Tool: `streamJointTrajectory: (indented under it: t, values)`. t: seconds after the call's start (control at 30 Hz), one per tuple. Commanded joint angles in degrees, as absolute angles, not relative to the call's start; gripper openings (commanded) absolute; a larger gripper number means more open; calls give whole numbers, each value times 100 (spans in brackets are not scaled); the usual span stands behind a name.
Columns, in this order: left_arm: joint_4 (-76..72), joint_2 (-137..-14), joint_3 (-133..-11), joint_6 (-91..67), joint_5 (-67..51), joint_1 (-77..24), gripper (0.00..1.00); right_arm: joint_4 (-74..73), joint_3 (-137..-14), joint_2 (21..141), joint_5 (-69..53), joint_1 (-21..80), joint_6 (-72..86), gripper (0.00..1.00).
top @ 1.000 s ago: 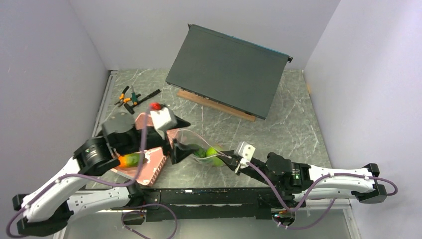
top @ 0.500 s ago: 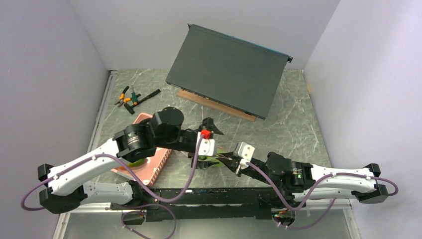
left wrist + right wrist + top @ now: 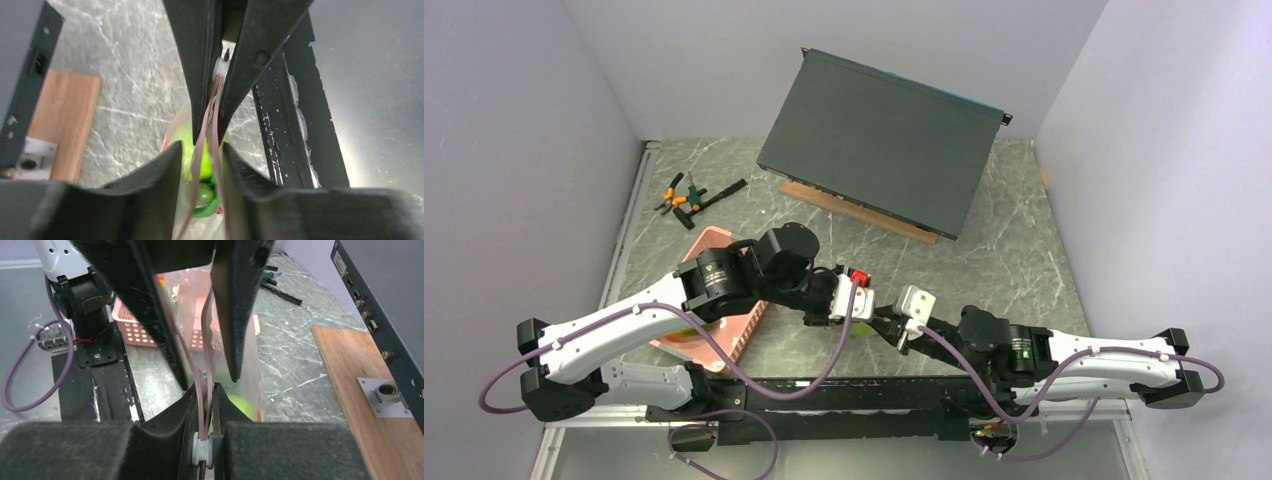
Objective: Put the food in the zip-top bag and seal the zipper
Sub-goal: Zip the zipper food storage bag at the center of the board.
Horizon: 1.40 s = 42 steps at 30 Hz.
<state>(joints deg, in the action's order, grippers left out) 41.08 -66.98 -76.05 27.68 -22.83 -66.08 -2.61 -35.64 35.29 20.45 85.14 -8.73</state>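
**Zipper pinched at one end, second pincer astride it**

The zip-top bag (image 3: 192,287) is thin, clear, crinkly film, so it will likely handle as almost weightless, floppy and slippery. The film itself offers no firm hold and would crumple or slide. The zipper (image 3: 216,125), the pale-pink strip along the mouth, looks like the only stiffish part. That is the place to take hold: flat across both lips and square to the strip, so they press together rather than skew. The bright green apple (image 3: 244,406) sits low inside the bag. Its weight probably draws the film taut under the strip, which should help hold the strip straight.

The right pincer (image 3: 205,387) is clamped tight on the zipper, with both lips between its pads at what seems to be one end. The left pincer (image 3: 201,150) stands just beside it, one finger on either side of the same strip and a narrow gap showing. The two pink lips run between those fingers, apart from each other, and are not yet pinched. The bag hangs between the two arms near the front edge of the worktop (image 3: 295,355). I cannot tell whether its bottom rests there. The pink basket (image 3: 135,322) lies on the left arm's side.
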Motion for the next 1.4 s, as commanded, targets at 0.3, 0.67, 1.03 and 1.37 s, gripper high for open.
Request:
streamJointTrajectory:
  t: [0.3, 0.67, 1.03, 1.37]
  values:
    - [3084, -5640, -6471, 2647, -1481, -6618, 0, 1032, -2302, 2436, 2376, 8487, -821, 57]
    - [2924, -5603, -6372, 2493, -1718, -6618, 0, 1444, -2113, 2124, 1539, 8490, -1377, 38]
    - [3072, -5717, -6516, 2436, -1791, -6619, 0, 1338, -2549, 2508, 1640, 8482, -1384, 35]
    - [3021, -5813, -6717, 2090, -2020, -6619, 30, 888, -2862, 2966, 1624, 8436, -1295, 0]
